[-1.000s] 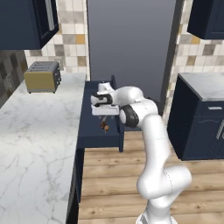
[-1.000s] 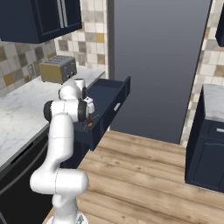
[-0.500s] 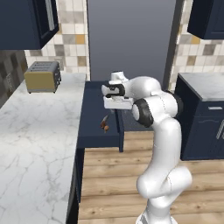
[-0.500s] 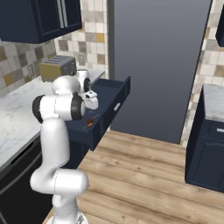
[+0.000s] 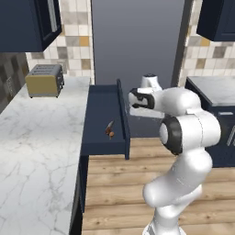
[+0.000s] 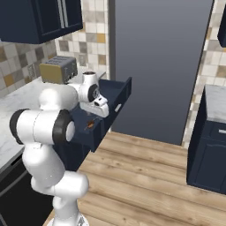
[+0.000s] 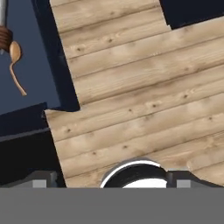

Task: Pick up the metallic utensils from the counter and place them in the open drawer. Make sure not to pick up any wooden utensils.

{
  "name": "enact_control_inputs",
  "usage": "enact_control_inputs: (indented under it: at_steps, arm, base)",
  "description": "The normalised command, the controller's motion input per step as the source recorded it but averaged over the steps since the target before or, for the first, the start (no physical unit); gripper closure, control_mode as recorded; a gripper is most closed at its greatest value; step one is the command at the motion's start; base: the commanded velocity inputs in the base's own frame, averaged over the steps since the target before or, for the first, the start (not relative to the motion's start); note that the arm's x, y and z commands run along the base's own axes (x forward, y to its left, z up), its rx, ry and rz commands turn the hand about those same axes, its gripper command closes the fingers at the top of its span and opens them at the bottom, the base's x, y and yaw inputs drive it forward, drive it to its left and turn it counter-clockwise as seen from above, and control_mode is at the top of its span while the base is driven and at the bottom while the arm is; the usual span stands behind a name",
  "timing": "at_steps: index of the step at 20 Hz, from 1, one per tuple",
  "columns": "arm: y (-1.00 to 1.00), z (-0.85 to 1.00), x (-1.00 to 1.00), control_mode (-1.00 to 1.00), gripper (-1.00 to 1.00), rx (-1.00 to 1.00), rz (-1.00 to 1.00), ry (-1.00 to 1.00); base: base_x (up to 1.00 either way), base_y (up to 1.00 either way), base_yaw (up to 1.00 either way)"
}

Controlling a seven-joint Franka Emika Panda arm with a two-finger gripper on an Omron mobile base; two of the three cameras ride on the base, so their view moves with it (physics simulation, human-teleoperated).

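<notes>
Two utensils (image 5: 109,130): lie inside the drawer (image 5: 103,120), already delivered.
Gripper (image 5: 134,104): beside the drawer's front, over floor.
Fingers: spread cannot be told, nothing visibly held.

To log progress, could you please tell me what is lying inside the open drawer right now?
In the open drawer lie small slim utensils with brownish ends, close together; the hand view shows a tan spoon-shaped piece. There are two: the spoon looks wooden, the other partly metal.

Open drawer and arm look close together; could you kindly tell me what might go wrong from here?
The arm hangs right beside the open drawer front; swinging back could knock it. A pale tan spoon seems to lie in the drawer, possibly a wooden one put there wrongly.
</notes>
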Motion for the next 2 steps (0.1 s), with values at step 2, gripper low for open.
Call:
enact_control_inputs:
  at_steps: [2]
  arm:
    - [0.0, 0.0, -1.0, -1.0, -1.0, 0.0, 0.07, -0.11]
  base:
    - [0.0, 0.0, 0.0]
